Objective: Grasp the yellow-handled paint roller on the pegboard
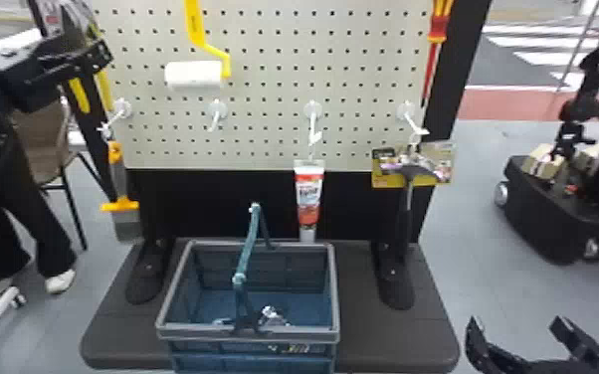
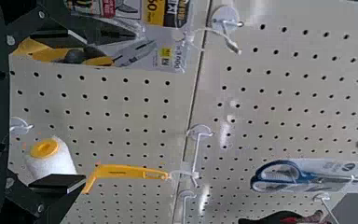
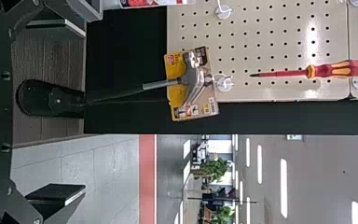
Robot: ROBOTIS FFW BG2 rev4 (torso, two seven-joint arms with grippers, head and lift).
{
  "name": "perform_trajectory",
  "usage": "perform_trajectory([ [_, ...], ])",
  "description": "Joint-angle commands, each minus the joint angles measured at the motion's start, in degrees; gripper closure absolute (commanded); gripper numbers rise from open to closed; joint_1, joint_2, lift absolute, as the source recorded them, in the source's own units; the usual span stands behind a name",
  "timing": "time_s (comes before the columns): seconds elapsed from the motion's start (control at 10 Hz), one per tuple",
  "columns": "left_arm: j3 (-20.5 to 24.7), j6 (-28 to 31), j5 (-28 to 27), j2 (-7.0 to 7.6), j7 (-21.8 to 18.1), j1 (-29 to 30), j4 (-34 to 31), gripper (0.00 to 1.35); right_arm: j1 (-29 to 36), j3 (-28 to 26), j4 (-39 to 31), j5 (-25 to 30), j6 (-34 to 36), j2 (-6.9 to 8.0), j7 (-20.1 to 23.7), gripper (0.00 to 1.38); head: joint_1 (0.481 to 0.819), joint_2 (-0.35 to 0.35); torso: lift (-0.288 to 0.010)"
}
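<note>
Yellow handle | we judge the paint roller light, handle stiff, white sleeve soft | grip the handle | left gripper spread near it | right gripper spread, low

Blue basket on the dark counter, handle raised. Behind, on white hooks: red-and-white tube, carded hammer to its right, red-and-yellow screwdriver higher up. Elsewhere, hung in packaging: blue-handled scissors, yellow-gripped pliers.

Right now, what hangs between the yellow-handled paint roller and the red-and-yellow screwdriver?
Nothing at their height: the head view shows bare cream pegboard between the yellow-handled paint roller and the red-and-yellow screwdriver.
</note>
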Motion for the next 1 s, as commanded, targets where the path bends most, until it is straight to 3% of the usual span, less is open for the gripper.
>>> perform_trajectory([
  [0.0, -0.7, 0.1, 0.1, 0.28, -1.1, -3.1, 5.2, 0.30, -0.4, 0.3, 0.1, 0.0, 0.0, -0.07, 0.0, 0.14, 0.549, 0.000, -0.100],
  [0.2, -1.2, 0.9, 0.0, -0.25, -1.1, -4.8, 5.6, 0.30, -0.3, 0.3, 0.1, 0.0, 0.0, -0.07, 0.1, 0.14, 0.549, 0.000, -0.100],
  [0.5, -4.8, 1.6, 0.0, 0.45, -2.9, -9.8, 10.0, 0.28, -0.5, 0.4, 0.1, 0.1, 0.0, -0.16, 0.1, 0.14, 0.549, 0.000, -0.100],
  [0.9, -8.8, 0.9, -1.2, -0.25, -11.4, -17.6, 21.5, 0.17, -1.4, 0.9, 0.7, 0.1, 0.0, -0.51, 0.2, 0.14, 0.549, 0.000, -0.100],
])
